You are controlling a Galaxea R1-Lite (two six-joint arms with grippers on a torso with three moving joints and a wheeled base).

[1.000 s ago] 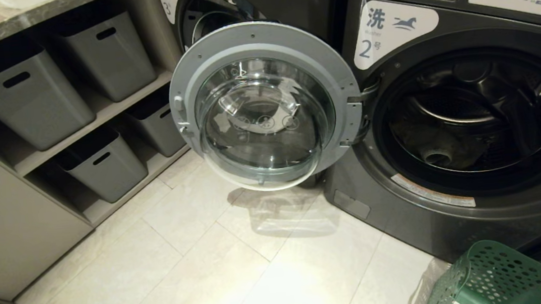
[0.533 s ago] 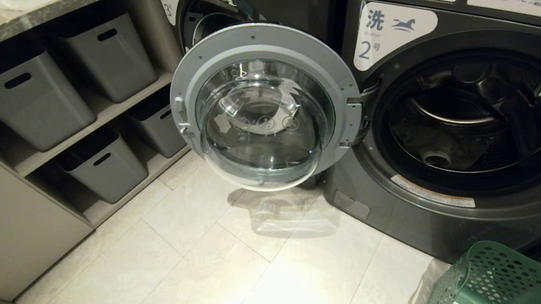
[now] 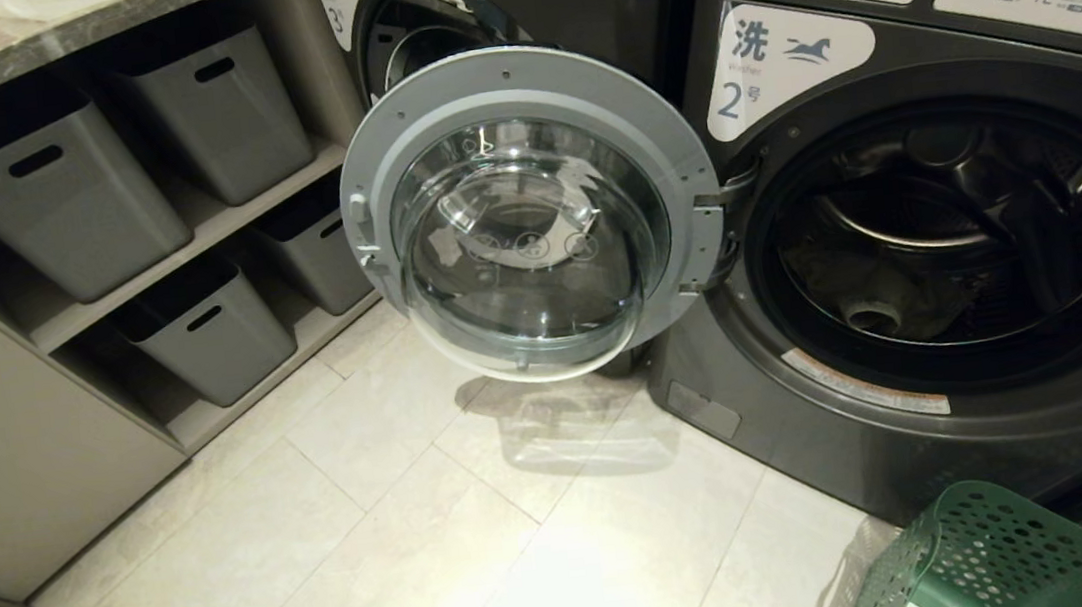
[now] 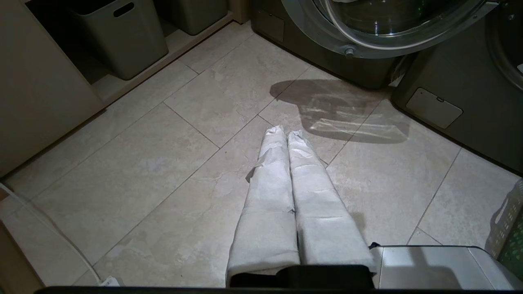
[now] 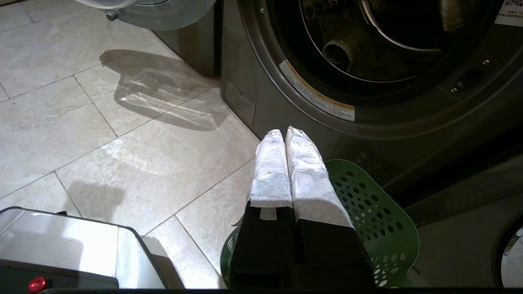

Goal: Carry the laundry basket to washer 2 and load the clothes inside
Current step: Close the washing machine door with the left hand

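Nothing had moved since a moment before. Washer 2 [image 3: 937, 242] stood open, door [image 3: 532, 214] swung left, the clothes [image 3: 867, 294] already lying in its drum. The laundry basket [image 3: 990, 553] sat on the floor just beside it. Left gripper [image 4: 286, 134] and right gripper [image 5: 284, 132] hung low, fingers pressed together, holding nothing. Only closing up seemed left. Grey bins [image 3: 57, 193] lined the shelves.

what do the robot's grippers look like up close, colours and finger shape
Both look alike. The left gripper has two long, tapering fingers wrapped in creased white fabric, rising from a black base. The right gripper has the same white wrapping on its fingers, with more of the black finger bodies bare below. No cables or markings show.
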